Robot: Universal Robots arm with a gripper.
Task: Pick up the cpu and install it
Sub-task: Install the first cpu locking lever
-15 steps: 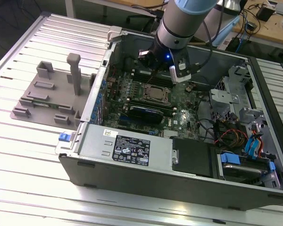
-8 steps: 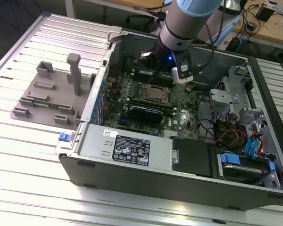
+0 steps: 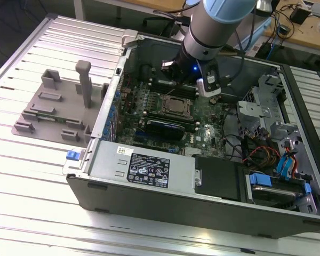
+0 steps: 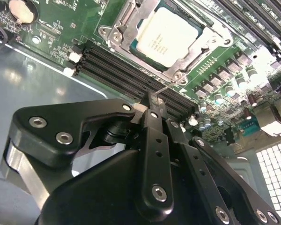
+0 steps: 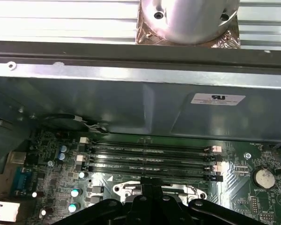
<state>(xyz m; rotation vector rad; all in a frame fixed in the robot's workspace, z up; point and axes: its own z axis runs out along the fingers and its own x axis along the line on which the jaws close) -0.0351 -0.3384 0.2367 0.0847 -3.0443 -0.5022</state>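
Note:
The cpu [image 3: 177, 104], a flat square chip with a pale silver top, lies seated in the metal-framed socket [image 3: 161, 108] on the green motherboard inside the open computer case. In the second wrist view the cpu [image 4: 166, 33] sits flat inside the socket frame [image 4: 113, 33], which lies over its rim. My gripper [image 4: 151, 101] hangs just off one corner of the socket with its fingers together and holds no chip. A thin wire socket lever [image 4: 168, 86] runs from that corner to the fingertips; whether it is pinched I cannot tell. The arm and gripper [image 3: 192, 85] stand over the board's far side.
The case wall [image 3: 109, 114] rings the board. Black memory slots [image 5: 150, 157] lie between socket and far wall, with a coin battery [image 5: 262, 177] nearby. A power supply [image 3: 144, 165] and drive bays [image 3: 277, 184] fill the near side. A grey parts fixture [image 3: 58, 106] sits outside.

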